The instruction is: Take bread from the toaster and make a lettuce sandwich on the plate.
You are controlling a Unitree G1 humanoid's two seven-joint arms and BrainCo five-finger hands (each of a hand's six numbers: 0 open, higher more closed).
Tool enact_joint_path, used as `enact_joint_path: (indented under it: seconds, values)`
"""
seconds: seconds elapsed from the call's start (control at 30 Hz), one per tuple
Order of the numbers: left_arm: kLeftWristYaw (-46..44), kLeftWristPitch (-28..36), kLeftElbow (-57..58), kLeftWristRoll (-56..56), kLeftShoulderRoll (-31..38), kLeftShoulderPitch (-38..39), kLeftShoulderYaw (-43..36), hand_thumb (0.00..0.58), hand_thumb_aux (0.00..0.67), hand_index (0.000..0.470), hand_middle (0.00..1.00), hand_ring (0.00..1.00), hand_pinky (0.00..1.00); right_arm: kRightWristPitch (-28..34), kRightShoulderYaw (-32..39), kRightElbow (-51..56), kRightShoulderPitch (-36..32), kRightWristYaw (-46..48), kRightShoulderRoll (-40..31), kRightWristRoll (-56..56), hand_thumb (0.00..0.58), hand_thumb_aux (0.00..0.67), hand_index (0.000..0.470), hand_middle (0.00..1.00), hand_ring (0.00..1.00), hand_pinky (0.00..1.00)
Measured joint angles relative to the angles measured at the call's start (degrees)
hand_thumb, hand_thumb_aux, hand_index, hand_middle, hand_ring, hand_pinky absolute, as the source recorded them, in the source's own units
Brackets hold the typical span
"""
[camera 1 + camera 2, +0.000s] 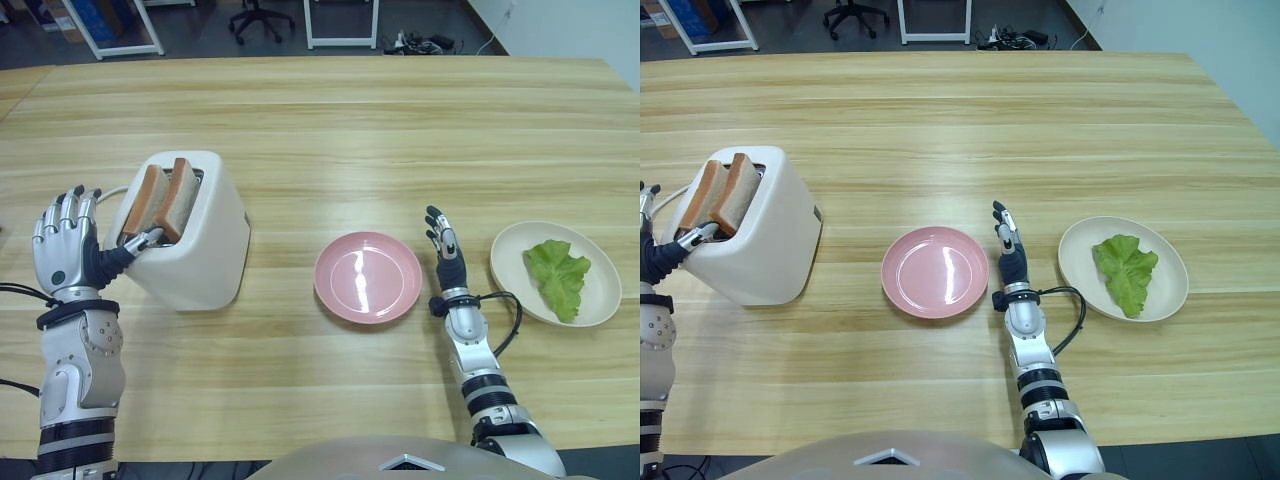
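Left hand (pixel 64 247): at the table's left edge, just left of the toaster; fingers upright and spread wide, gripping nothing; the thumb points right toward the toaster's top, and I cannot tell whether its tip touches the nearer slice
Toaster (pixel 197 250): white, standing on the left part of the table, slots facing up
Bread slices (pixel 177 197): two, brown-crusted, side by side in the toaster's slots, their upper halves sticking out and leaning left toward the left hand
Table (pixel 350 130): light wood, running across the whole view and bearing everything named here
Pink plate (pixel 367 277): round, flat on the table near the middle, well apart from the toaster, its glossy face catching light
Right hand (pixel 445 247): between the two plates, just right of the pink plate's rim, seen edge-on; fingers straight and pointing away from the robot, holding nothing
Cream plate (pixel 508 262): flat on the table at the right, just right of the right hand
Lettuce leaf (pixel 558 278): green and crinkled, lying on the cream plate, near its middle
Office chair (pixel 260 18): on the floor beyond the far edge of the table
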Motion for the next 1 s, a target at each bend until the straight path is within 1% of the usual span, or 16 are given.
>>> enact_joint_path:
  seconds: [0.03,0.1,0.13,0.17,0.2,0.37,0.67,0.7,0.73,0.77,0.83,0.93,1.0]
  values:
    - [0.0,0.4,0.0,0.0,0.0,0.0,0.0,0.454,0.357,0.251,0.0,0.0,0.0,0.0,0.0,0.0,0.0,0.0,0.0,0.0,0.0,0.0,0.0,0.0,0.0,0.0]
    - [0.2,0.6,-0.2,0.0,0.4,0.0,-0.1,0.549,0.515,0.361,0.0,0.0,0.0,0.1,0.0,0.0,0.0,0.0,0.0,0.0,0.0,0.0,0.0,0.0,0.0,0.0]
    - [0.2,0.6,-0.2,0.1,0.6,0.0,-0.3,0.564,0.557,0.391,0.0,0.0,0.0,0.1,0.0,0.0,0.0,0.0,0.0,0.0,0.0,0.0,0.0,0.0,0.0,0.0]
    - [0.2,0.7,-0.2,0.1,0.7,0.0,-0.4,0.58,0.654,0.459,0.0,0.0,0.0,0.1,0.0,0.0,0.0,0.0,0.0,0.0,0.0,0.0,0.0,0.0,0.0,0.0]
    - [0.4,1.0,-0.6,0.1,1.0,-0.1,-0.3,0.58,0.67,0.47,0.0,0.0,0.0,0.3,-0.1,0.0,0.0,0.0,0.0,0.0,0.0,0.0,0.0,0.0,0.0,0.0]
    - [0.4,1.1,-2.0,-0.3,1.3,-0.1,-0.4,0.58,0.67,0.47,0.0,0.0,0.0,0.4,-0.1,-0.2,0.1,0.0,-0.2,0.0,0.0,0.0,0.0,0.0,0.0,0.0]
    - [1.4,-1.9,-6.5,-0.4,0.8,2.0,-1.6,0.58,0.67,0.47,0.0,0.0,0.0,0.6,-0.1,-0.4,0.3,0.1,-0.4,0.0,0.0,0.0,0.0,0.0,0.0,0.0]
    - [1.5,-2.2,-6.9,0.0,0.8,2.2,-1.7,0.54,0.494,0.347,0.0,0.0,0.0,0.6,-0.1,-0.4,0.3,0.0,-0.4,0.0,0.0,0.0,0.0,0.0,0.0,0.0]
    - [1.5,-2.4,-7.2,0.2,0.9,2.3,-1.8,0.521,0.457,0.321,0.0,0.0,0.0,0.6,-0.1,-0.5,0.3,0.0,-0.3,0.0,0.0,0.0,0.0,0.0,0.0,0.0]
    - [1.5,-2.7,-7.6,0.6,1.1,2.5,-1.9,0.514,0.444,0.311,0.0,0.0,0.0,0.6,-0.1,-0.7,0.4,0.0,-0.3,0.0,0.0,0.0,0.0,0.0,0.0,0.0]
    - [1.2,-2.8,-8.2,0.9,1.5,2.7,-2.0,0.516,0.447,0.313,0.0,0.0,0.0,0.7,-0.1,-1.1,0.6,0.0,-0.3,0.0,0.0,0.0,0.0,0.0,0.0,0.0]
    - [0.4,-2.0,-7.9,0.9,1.8,2.8,-1.6,0.482,0.394,0.276,0.0,0.0,0.0,0.7,-0.1,-1.4,0.7,0.0,-0.3,0.1,0.0,0.0,0.0,0.0,0.0,0.0]
    - [-0.3,-1.2,-7.4,0.9,2.2,2.8,-1.1,0.474,0.384,0.269,0.0,0.0,0.0,0.9,-0.1,-1.5,0.7,0.0,-0.2,0.1,0.0,0.0,0.0,0.0,0.0,0.0]
